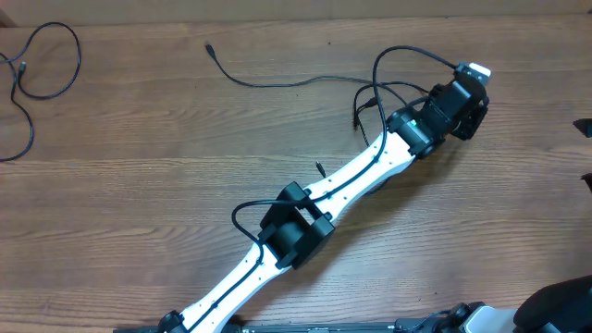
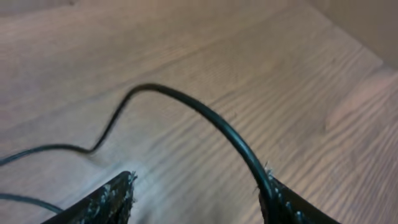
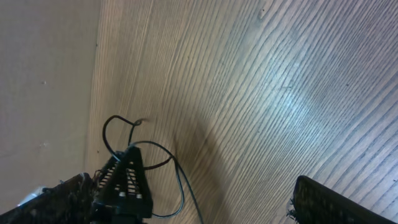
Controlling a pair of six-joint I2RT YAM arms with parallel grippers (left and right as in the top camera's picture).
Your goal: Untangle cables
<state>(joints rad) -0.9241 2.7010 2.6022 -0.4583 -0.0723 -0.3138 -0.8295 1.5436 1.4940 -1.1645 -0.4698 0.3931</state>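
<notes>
Several thin black cables lie on the wooden table. One cable arcs from the table's middle up to my left gripper at the upper right. In the left wrist view that cable curves across the wood and rests against the inner side of the right finger, while the left gripper has its jaws apart around it. A second wavy cable lies at top centre, and a third looped cable at the far left. My right gripper is wide open over bare wood, holding nothing.
The left arm stretches diagonally from the bottom edge to the upper right. The right gripper's fingertips show at the overhead view's right edge. A thin cable loop shows beyond the right gripper's left finger. The table's far edge is close.
</notes>
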